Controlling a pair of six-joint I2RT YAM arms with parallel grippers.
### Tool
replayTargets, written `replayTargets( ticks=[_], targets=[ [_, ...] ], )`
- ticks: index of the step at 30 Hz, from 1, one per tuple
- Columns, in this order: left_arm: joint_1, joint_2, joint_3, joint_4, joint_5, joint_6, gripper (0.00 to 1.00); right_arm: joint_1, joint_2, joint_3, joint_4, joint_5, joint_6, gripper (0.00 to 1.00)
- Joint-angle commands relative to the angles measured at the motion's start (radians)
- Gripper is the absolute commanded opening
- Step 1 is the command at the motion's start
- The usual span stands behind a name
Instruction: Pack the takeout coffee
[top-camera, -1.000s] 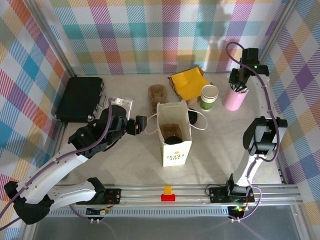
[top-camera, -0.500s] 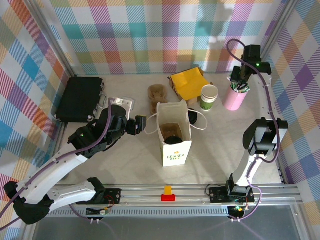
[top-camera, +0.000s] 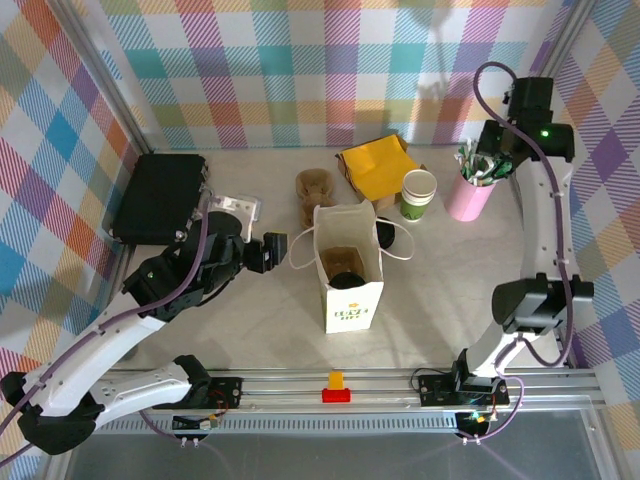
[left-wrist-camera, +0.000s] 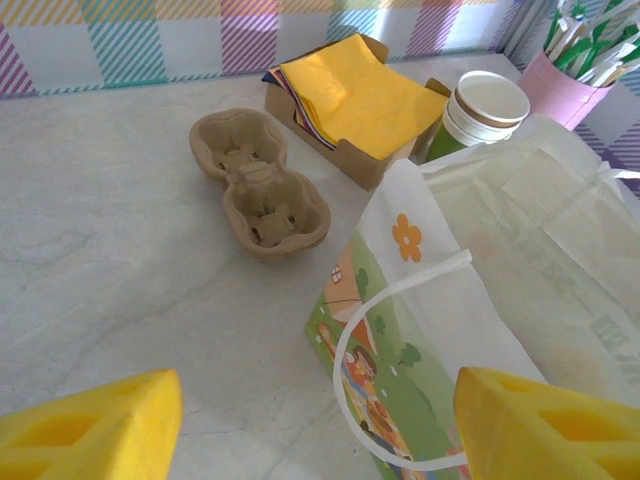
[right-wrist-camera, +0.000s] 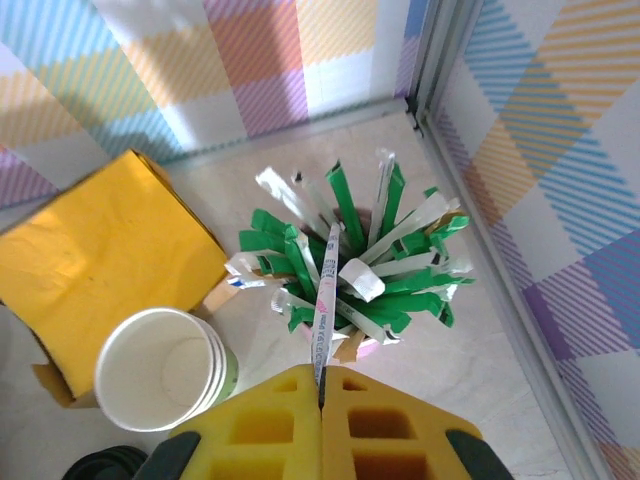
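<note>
Coffee (top-camera: 346, 281) inside the upright paper bag (top-camera: 352, 305), mid-bench.
Its black lid shows in the bag's mouth. Pale marbled bench (top-camera: 430, 290), pastel plaid walls. Green print on the bag is too small to read. Left tool (top-camera: 276, 250) apart beside the bag; right tool (right-wrist-camera: 322, 390) clamped on a wrapped straw (right-wrist-camera: 322, 300) at the far-right pink holder (top-camera: 468, 200).

A black case (top-camera: 158, 198) lies far left on the desk (top-camera: 430, 290). Farther back, a pulp cup carrier (top-camera: 314, 192), boxed yellow napkins (top-camera: 378, 165), stacked lidless cups (top-camera: 419, 190) and a pink holder (top-camera: 466, 200) of wrapped straws (right-wrist-camera: 350, 265) stand in a row.
</note>
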Motion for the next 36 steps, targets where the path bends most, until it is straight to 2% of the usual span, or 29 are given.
replayTargets(
  ticks=[1,7,15,24,29,32,36],
  targets=[
    [0.009,-0.029,0.028,-0.022,0.012,-0.019,0.72,0.001,-0.069,0.056,-0.075,-0.040,-0.012,0.00],
    [0.009,-0.045,0.034,-0.045,0.008,-0.040,0.71,0.011,-0.186,0.094,-0.142,-0.128,0.008,0.00],
    [0.009,-0.070,0.040,-0.061,0.034,-0.071,0.69,0.028,-0.319,0.151,-0.261,-0.311,0.092,0.00],
    [0.009,-0.100,0.026,-0.080,0.031,-0.091,0.68,0.077,-0.376,0.186,-0.425,-0.593,0.185,0.00],
    [0.009,-0.101,0.022,-0.099,0.033,-0.103,0.67,0.151,-0.410,0.182,-0.477,-0.679,0.219,0.00],
    [0.009,-0.106,0.019,-0.105,0.039,-0.112,0.66,0.163,-0.432,0.164,-0.485,-0.790,0.218,0.00],
    [0.009,-0.124,0.007,-0.113,0.038,-0.121,0.65,0.193,-0.435,0.147,-0.533,-0.865,0.219,0.00]
  ],
)
